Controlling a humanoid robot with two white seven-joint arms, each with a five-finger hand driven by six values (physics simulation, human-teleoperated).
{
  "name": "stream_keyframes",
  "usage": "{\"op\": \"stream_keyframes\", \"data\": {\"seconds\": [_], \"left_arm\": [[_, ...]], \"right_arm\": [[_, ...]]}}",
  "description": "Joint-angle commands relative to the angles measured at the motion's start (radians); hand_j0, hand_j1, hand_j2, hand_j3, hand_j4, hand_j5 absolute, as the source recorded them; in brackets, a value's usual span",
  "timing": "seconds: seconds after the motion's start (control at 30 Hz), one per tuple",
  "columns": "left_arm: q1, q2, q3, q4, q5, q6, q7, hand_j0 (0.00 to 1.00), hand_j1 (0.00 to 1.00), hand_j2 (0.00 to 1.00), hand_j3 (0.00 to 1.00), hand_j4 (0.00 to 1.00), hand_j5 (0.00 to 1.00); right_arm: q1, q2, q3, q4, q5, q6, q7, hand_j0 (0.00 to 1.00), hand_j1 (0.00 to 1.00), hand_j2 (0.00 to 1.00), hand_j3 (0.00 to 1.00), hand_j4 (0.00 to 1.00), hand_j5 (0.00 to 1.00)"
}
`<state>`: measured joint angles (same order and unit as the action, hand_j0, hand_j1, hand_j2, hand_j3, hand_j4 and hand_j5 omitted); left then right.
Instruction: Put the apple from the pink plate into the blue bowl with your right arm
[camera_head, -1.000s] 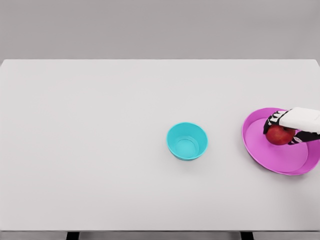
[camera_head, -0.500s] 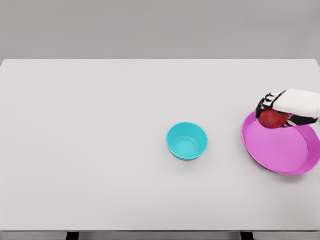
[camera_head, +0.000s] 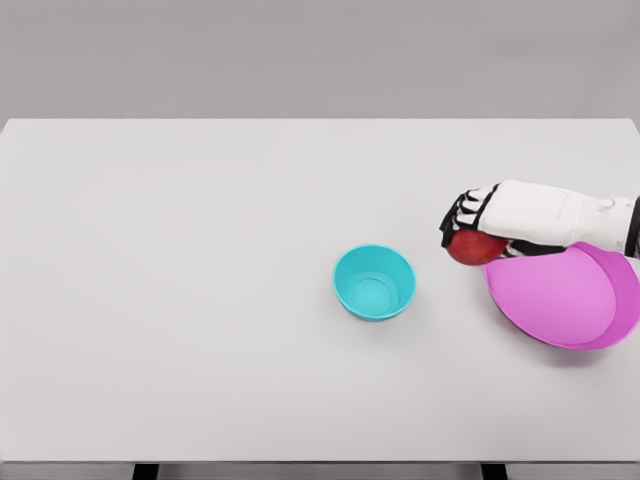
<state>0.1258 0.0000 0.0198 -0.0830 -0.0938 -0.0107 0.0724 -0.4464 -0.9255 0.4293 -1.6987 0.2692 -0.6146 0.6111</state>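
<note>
White and matte, the wide rectangular desk (camera_head: 200, 300) fills most of the head view. Toward its right edge sits the shallow round pink plate (camera_head: 565, 305), which carries nothing. Near the middle of the desk, well apart from the plate, stands the small turquoise-blue bowl (camera_head: 374, 282), hollow and unfilled. The right hand (camera_head: 478, 225), white with dark finger joints, reaches in from the right edge, its fingers wrapped over the top of the round red apple (camera_head: 475, 246), which hangs above the desk just off the plate's left rim. This looks like the carry step; next the hand needs to travel left until the apple is over the bowl, then let go.
</note>
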Motion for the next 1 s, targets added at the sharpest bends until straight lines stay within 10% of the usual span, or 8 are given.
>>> {"op": "stream_keyframes", "data": {"seconds": [0.0, 0.97], "left_arm": [[0.000, 0.000, 0.000, 0.000, 0.000, 0.000, 0.000, 1.00, 1.00, 1.00, 1.00, 1.00, 1.00], [0.000, 0.000, 0.000, 0.000, 0.000, 0.000, 0.000, 1.00, 1.00, 1.00, 1.00, 1.00, 1.00]], "right_arm": [[0.000, 0.025, 0.002, -0.022, -0.008, 0.004, 0.000, 0.46, 0.46, 0.46, 0.46, 0.46, 0.46], [-0.161, 0.169, 0.238, -0.004, 0.027, 0.004, 0.000, 0.47, 0.47, 0.47, 0.47, 0.47, 0.47]]}}
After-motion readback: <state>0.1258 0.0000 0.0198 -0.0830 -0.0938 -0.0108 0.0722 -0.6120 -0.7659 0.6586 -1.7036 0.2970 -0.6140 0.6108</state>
